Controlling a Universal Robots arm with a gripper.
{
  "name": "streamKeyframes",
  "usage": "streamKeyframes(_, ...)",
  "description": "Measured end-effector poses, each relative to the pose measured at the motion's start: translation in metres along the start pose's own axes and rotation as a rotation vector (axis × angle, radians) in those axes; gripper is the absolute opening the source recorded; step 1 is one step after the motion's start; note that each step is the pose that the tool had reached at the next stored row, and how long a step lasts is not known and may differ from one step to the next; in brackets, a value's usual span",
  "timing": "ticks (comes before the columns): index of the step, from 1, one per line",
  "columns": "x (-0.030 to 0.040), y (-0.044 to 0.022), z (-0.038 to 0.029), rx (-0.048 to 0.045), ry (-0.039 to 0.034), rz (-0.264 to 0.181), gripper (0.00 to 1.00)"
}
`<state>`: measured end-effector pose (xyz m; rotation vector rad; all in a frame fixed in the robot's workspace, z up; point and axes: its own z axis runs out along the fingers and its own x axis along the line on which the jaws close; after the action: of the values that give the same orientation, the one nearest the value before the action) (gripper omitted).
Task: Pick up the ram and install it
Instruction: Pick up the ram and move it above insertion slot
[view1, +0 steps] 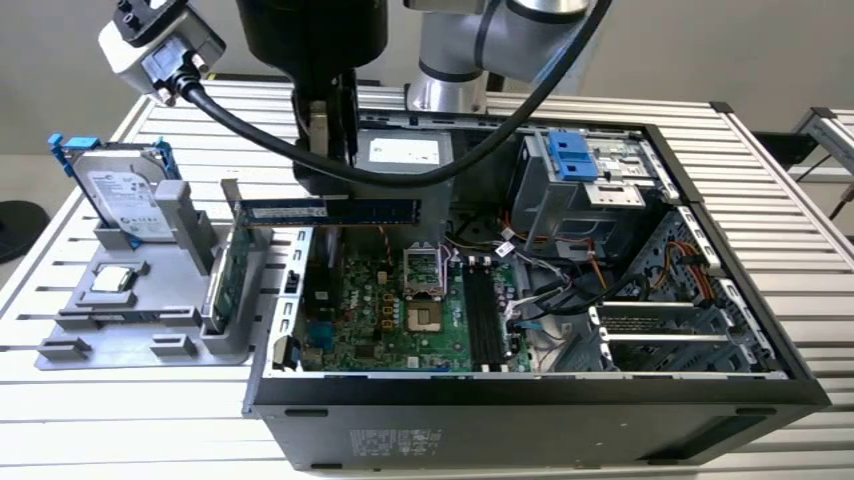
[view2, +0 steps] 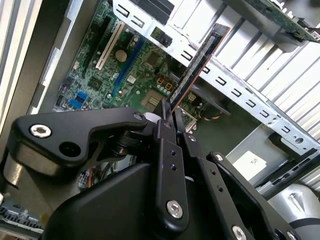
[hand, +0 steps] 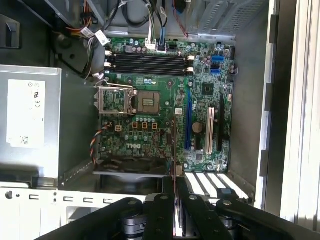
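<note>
Lying on its side on the slatted metal table (view1: 787, 200), the open computer case (view1: 534, 410) shows its green motherboard (view1: 387, 320) facing up. Over the case's edge toward the exterior view's left hangs the gripper (view1: 316, 190), its fingers closed on the ram (view1: 360, 211). The blue stick is held level on its long edge in the air above the motherboard, touching nothing else. In the second wrist view the ram (view2: 197, 65) juts out from between the clamped fingertips (view2: 165, 122). Outside the case, at the exterior view's left, a grey holder (view1: 120, 330) carries an upright hard drive (view1: 127, 205) with blue rails and a green circuit card (view1: 224, 270). In the first wrist view the black memory slots (hand: 147, 62) lie bare beside the processor socket (hand: 117, 100).
</note>
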<state>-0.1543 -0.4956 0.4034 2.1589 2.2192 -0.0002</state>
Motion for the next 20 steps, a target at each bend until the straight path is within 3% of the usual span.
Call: streamKeyframes(20, 0.0002, 0.024, 0.001, 0.0, 0.0, 0.0, 0.0)
